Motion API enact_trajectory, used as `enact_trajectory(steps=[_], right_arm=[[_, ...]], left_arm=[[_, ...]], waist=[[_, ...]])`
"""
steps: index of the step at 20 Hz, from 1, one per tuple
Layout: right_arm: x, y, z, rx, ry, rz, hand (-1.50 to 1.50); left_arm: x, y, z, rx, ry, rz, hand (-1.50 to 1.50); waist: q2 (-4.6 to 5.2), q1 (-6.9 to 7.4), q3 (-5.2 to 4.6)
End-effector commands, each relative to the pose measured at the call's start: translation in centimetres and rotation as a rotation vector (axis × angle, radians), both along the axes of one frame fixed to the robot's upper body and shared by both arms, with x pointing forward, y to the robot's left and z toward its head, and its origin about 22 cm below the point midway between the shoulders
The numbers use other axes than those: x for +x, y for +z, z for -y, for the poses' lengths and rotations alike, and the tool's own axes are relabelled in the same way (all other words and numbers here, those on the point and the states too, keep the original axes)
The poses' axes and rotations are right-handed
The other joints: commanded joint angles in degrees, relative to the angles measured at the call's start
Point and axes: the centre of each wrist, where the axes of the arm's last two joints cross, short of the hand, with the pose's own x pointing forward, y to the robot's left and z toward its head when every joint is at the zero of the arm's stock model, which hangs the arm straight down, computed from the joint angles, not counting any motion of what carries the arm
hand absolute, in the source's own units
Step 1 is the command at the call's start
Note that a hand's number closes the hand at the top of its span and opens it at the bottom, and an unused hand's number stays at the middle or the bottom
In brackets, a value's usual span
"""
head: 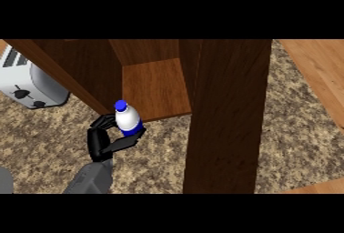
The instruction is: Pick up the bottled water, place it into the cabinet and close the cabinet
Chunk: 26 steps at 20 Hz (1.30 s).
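dark wood makes up the cabinet, which stands open on a speckled granite counter. its door swings out toward the camera as a tall dark panel, covering the middle of the view from the top down to the lower edge. inside, a lighter brown shelf floor shows between the left side wall and the door.

the left hand comes up from the lower edge on a grey forearm. its black fingers and thumb curl round the bottled water, holding it by the lower part. the bottle is white with a blue cap and a blue band near the base, and it stands nearly upright, tilted slightly left at the top. it sits just at the front edge of the shelf floor, by the left wall's front corner, above the counter.

a white toaster stands at the far left on the counter, beside the cabinet's left wall. the right hand does not show anywhere.
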Motion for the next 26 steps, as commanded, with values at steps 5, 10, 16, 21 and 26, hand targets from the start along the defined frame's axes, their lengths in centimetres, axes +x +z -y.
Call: enact_trajectory(steps=[5,10,16,21,26], right_arm=[[0.3,-0.2,0.6,0.001,0.014,-0.005,-1.5],[0.4,0.0,0.3,-0.001,0.032,0.003,-1.5],[0.7,-0.1,0.1,-0.003,0.064,-0.008,-1.5],[1.1,0.3,0.3,-0.012,0.063,0.009,-1.5],[1.1,0.2,0.2,-0.026,0.076,0.001,-1.5]], left_arm=[[7.2,6.6,4.4,-0.047,-0.101,0.05,-1.5],[7.3,7.0,4.8,-0.031,-0.091,0.071,-1.5],[7.1,6.9,3.6,0.03,-0.133,0.102,-1.5],[7.2,7.5,3.4,0.123,-0.231,0.165,-1.5],[7.7,8.7,5.7,0.075,-0.266,0.21,1.5]], waist=[[1.3,-3.43,-0.99],[1.25,-3.69,-1.07],[1.37,-4.41,-1.06],[1.03,-4.06,-1.03],[0.61,-3.37,-1.09]])
